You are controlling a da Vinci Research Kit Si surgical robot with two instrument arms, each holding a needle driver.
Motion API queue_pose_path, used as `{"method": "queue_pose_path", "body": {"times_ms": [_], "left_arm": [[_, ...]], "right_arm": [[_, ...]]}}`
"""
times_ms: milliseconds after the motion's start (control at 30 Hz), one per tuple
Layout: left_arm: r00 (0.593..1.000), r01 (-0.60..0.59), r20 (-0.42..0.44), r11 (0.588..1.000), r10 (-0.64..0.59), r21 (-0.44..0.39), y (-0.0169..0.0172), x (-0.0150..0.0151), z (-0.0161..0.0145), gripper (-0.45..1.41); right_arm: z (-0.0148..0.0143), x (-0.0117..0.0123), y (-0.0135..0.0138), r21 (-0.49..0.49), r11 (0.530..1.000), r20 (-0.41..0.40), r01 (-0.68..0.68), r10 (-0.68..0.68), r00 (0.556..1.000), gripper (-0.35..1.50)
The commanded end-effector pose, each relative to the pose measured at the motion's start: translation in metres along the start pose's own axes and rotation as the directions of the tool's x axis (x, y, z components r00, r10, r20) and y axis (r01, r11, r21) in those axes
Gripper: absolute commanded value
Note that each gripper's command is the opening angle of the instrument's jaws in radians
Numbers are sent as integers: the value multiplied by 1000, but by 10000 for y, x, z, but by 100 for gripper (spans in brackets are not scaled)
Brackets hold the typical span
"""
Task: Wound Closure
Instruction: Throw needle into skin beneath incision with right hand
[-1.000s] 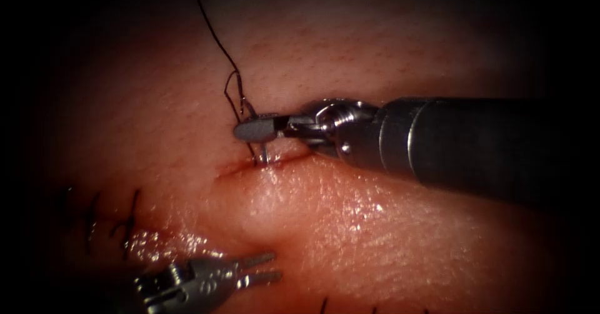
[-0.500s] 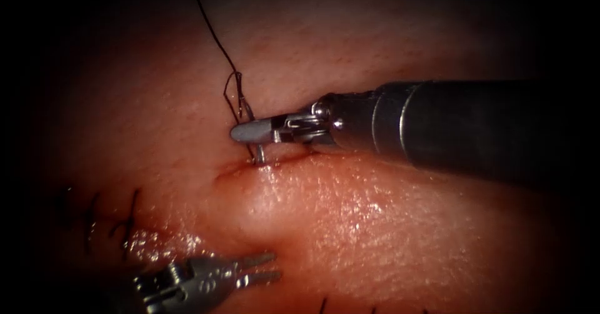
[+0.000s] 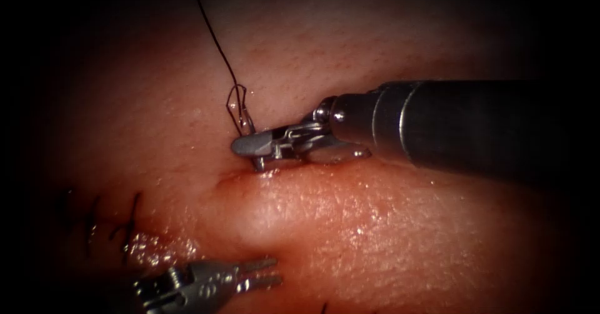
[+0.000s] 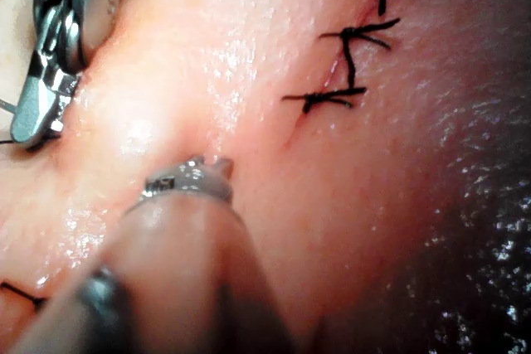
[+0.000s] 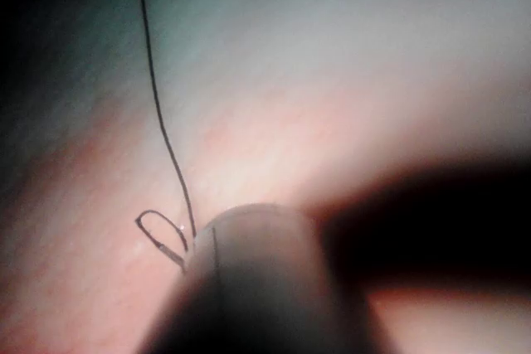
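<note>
I've got the tissue (image 3: 350, 226) across the endoscope view, glossy, w/ the cut (image 3: 234, 175) running roughly side to side near centre; the lip below it bulges up. Older stitches (image 3: 128, 217) sit lower left on the tissue, and I see another row of dark stitches (image 4: 353, 47) in the left wrist view.

Right tool (image 3: 250, 146) comes in from the right on its thick dark shaft and its tip is right at the cut, just above the cut's left end. Its jaws are pinched together on the needle (image 3: 257, 162): only a short steel stub shows below the jaws, going down to the cut line, so it looks to enter the tissue there. I can't tell where along the curve the grip is.

Left tool (image 3: 265, 273) is low in the endoscope view, well apart from the cut, jaws slightly spread, holding nothing.

Thread (image 3: 215, 45) runs from the top edge down to a small loop (image 3: 239, 104) just above the right tool's jaws. Right wrist view shows that thread (image 5: 162, 122) and loop beside the shaft.
</note>
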Motion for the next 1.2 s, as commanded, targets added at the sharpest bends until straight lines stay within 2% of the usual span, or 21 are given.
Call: {"method": "queue_pose_path", "body": {"times_ms": [33, 300, 600, 633, 967, 1200], "left_arm": [[1000, -1, 0, 1000, 1, 1, -1, 1, 9, -6], [1000, -1, 0, 1000, 1, 0, -1, 1, 8, -10], [1000, -1, 0, 1000, 1, -5, -6, 0, 5, -12], [1000, -1, 1, 1000, 1, -4, -8, -1, 4, -12], [1000, -1, 1, 1000, 1, -6, -9, -2, 3, -13], [1000, 0, 3, 1000, 0, -4, -12, -1, 5, -13]], "right_arm": [[8, -3, -3, 0, 1000, 9, -12, 12, 1000, -35], [19, -57, 1, -4, 997, 80, -79, 79, 994, -35], [14, -75, 6, -16, 993, 113, -114, 115, 987, -35], [16, -83, 9, -24, 993, 136, -120, 122, 983, -35], [17, -95, 9, -50, 992, 186, -116, 124, 975, -35], [19, -118, 8, -67, 992, 248, -106, 119, 961, -35]]}}
